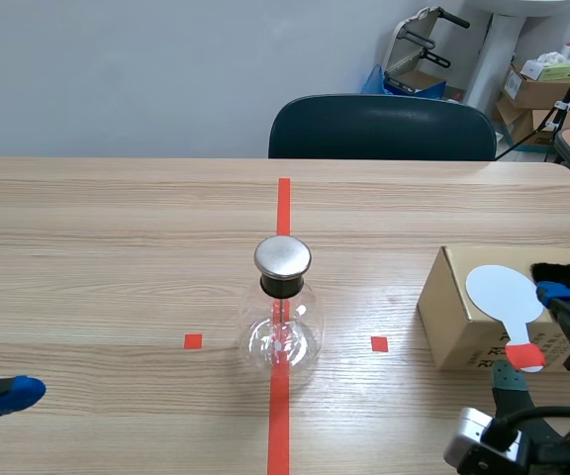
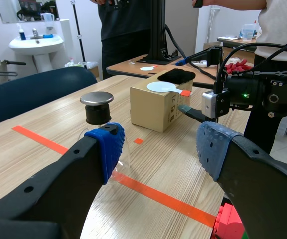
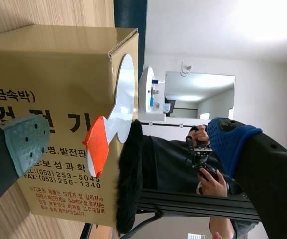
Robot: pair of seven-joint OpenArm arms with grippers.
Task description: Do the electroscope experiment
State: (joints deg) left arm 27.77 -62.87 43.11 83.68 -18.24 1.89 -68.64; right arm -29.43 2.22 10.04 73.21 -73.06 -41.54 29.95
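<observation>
- Electroscope (image 1: 282,317): one. It is a round-bellied clear glass flask with a black collar at the neck and a flat, smooth, shiny metal disc (image 1: 283,256) on top.
- It stands upright at the middle of the counter (image 1: 117,228), on the orange-red tape line that runs from the near edge to the far edge. Its long axis is vertical and the disc faces up.
- One cardboard box (image 1: 458,317), brown and squarish with printed sides, sits near the counter's right edge, well apart from the flask.
- One paddle (image 1: 504,293) lies flat on the box top. It has a thin white round blade and a short orange-red handle. The handle points toward the near edge and the blade toward the far edge.
- One piece of black fur (image 1: 567,273), shaggy, lies on the box top just beside the paddle, on the side toward the right edge.
- Two claws. The left claw (image 2: 161,149), low by the near left corner, has its blue dotted pads spread partway and grips nothing.
- The right claw (image 3: 128,144), at the box, is spread wide. The paddle's handle sits in the gap and touches neither pad.
- One dark padded chair (image 1: 382,127) stands at the far edge.
</observation>
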